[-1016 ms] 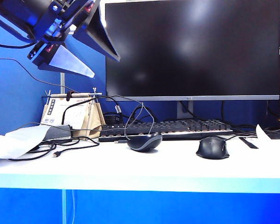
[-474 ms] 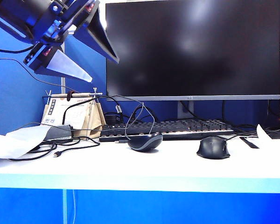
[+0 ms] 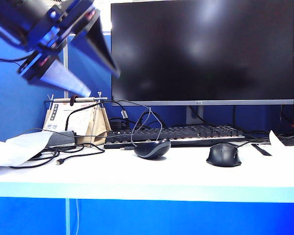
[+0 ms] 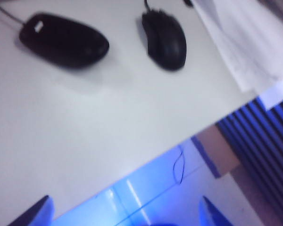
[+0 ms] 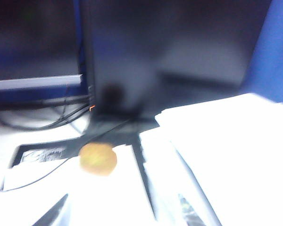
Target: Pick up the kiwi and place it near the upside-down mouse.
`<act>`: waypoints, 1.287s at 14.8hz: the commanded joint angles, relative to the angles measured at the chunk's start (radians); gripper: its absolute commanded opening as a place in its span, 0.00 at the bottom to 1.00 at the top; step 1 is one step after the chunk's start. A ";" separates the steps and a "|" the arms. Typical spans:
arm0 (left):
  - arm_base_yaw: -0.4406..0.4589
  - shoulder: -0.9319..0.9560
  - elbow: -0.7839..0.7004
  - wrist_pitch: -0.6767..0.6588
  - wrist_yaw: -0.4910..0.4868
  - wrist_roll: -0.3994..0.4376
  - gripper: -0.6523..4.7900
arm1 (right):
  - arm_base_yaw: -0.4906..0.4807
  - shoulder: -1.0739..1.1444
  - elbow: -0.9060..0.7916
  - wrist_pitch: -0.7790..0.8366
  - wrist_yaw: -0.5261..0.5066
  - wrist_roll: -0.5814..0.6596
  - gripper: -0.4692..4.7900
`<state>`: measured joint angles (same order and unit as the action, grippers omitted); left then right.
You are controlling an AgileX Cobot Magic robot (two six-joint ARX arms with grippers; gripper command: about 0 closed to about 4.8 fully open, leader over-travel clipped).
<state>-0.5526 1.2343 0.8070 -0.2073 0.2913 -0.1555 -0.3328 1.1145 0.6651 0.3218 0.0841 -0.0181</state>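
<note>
The kiwi (image 5: 98, 159), golden-brown and blurred, lies on white paper by the monitor's foot. My right gripper (image 5: 125, 214) is open a short way in front of it with nothing between its fingers, and it is out of the exterior view. The upside-down mouse (image 3: 152, 148) (image 4: 63, 40) rests on the white table before the keyboard, grey band along its side. My left gripper (image 3: 104, 84) (image 4: 125, 216) hangs open and empty high over the table's left side, well above that mouse.
An upright black mouse (image 3: 224, 154) (image 4: 165, 38) sits right of the upside-down one. Behind them are a keyboard (image 3: 186, 133) and a large dark monitor (image 3: 201, 49). Loose cables (image 3: 63, 152), papers (image 3: 19, 147) and a small stand (image 3: 76, 120) crowd the left. The table's front edge (image 3: 147, 193) is close.
My left gripper has tipped and swung slightly left and downward in the exterior view. Both mice stay where they were.
</note>
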 commanded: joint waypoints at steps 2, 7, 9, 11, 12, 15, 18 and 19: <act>-0.001 -0.003 0.003 -0.008 0.001 0.051 0.86 | -0.190 0.169 0.163 -0.034 -0.297 0.110 0.71; -0.001 -0.002 0.002 -0.042 0.047 0.051 0.86 | -0.052 0.516 0.485 -0.110 -0.417 0.085 0.97; -0.001 -0.002 0.002 -0.055 0.046 0.051 0.86 | -0.026 0.629 0.575 -0.116 -0.386 -0.021 0.97; -0.001 -0.002 0.002 -0.067 0.046 0.068 0.86 | -0.029 0.692 0.606 -0.105 -0.367 -0.165 0.97; -0.001 -0.002 0.002 -0.065 0.046 0.074 0.86 | -0.042 0.717 0.611 -0.085 -0.367 -0.229 0.97; -0.002 -0.002 0.002 -0.022 0.045 0.077 0.86 | -0.093 0.836 0.695 -0.078 -0.361 -0.243 0.97; -0.002 -0.002 0.002 0.030 0.045 0.076 0.86 | -0.086 0.950 0.818 -0.120 -0.444 -0.240 0.97; -0.002 -0.002 0.002 0.034 0.044 0.077 0.86 | -0.074 0.965 0.830 -0.122 -0.463 -0.238 0.97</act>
<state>-0.5533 1.2346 0.8070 -0.1947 0.3321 -0.0822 -0.4187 2.0747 1.4857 0.1955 -0.3466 -0.2588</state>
